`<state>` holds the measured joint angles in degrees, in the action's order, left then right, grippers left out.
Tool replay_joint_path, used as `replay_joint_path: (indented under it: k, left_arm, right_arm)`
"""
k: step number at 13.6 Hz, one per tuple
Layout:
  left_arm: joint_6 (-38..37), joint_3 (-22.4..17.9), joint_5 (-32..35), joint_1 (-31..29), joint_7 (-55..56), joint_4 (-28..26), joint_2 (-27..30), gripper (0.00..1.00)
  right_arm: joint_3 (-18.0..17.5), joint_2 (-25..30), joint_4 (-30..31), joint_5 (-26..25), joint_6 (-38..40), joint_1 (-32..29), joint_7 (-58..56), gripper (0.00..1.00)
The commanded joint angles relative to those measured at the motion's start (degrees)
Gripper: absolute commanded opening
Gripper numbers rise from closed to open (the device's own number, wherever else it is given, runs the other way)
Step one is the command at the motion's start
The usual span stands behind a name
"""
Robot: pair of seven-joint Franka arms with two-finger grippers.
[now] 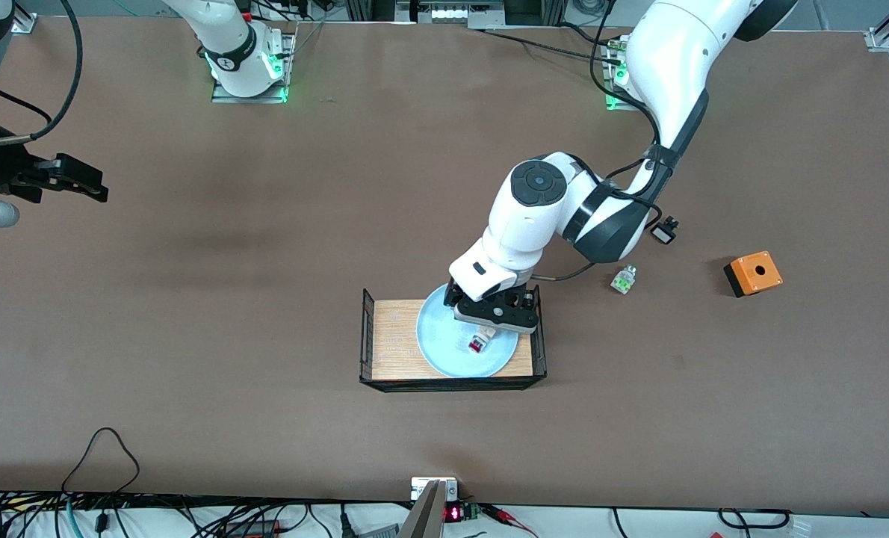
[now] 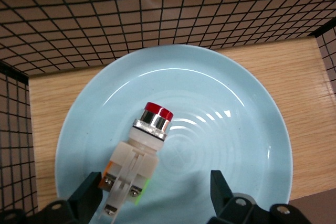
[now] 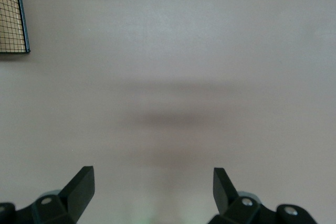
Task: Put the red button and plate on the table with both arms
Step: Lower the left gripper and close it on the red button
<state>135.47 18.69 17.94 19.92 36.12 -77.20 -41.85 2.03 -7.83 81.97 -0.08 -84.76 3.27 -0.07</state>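
Observation:
The light blue plate lies in a wood-board tray with black wire walls. The red button lies on its side on the plate, red cap pointing toward the front camera. My left gripper is down over the plate, open. The button's whitish body sits between the fingers, close against one finger, with a wide gap to the other. My right gripper waits open over bare table at the right arm's end, holding nothing.
A green-capped part, a black-and-white part and an orange box lie on the table toward the left arm's end. The tray's wire walls rise around the plate. Cables run along the table's front edge.

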Motion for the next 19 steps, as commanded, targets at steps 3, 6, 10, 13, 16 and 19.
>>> replay_joint_path:
  k: [3, 6, 10, 13, 16, 19]
  left_arm:
    - [-0.91, -0.58, 1.57, 0.91, 5.0, 1.08, -0.42, 0.3]
    - [-1.52, -0.58, 1.48, 1.35, 7.91, 1.08, -0.34, 0.0]
    - [-3.89, -0.58, 1.57, 1.26, 7.83, 1.43, 0.19, 0.0]
    - [-5.04, -0.49, 1.57, 1.17, 7.91, 1.87, 1.68, 0.0]
    - [-5.39, -0.32, 1.04, 1.17, 8.0, 2.14, 3.09, 0.0]
    - [-5.57, -0.23, 0.69, 1.0, 8.09, 2.23, 4.49, 0.0]
  right_arm:
    - [-0.28, -0.09, -0.67, -0.28, 0.13, -0.37, -0.72, 1.0]
    - [-0.19, -0.52, -0.67, -0.28, 0.13, -0.72, -0.72, 1.0]
    - [-0.19, -0.96, -0.67, -0.1, -0.31, -1.51, -0.72, 1.0]
    - [-0.19, -0.96, -0.67, -0.1, -0.4, -1.51, -0.72, 1.0]
    - [-0.19, -0.96, -0.67, -0.19, -0.31, -1.51, -0.72, 1.0]
    - [-0.19, -0.96, -0.67, -0.1, -0.4, -1.51, -0.72, 1.0]
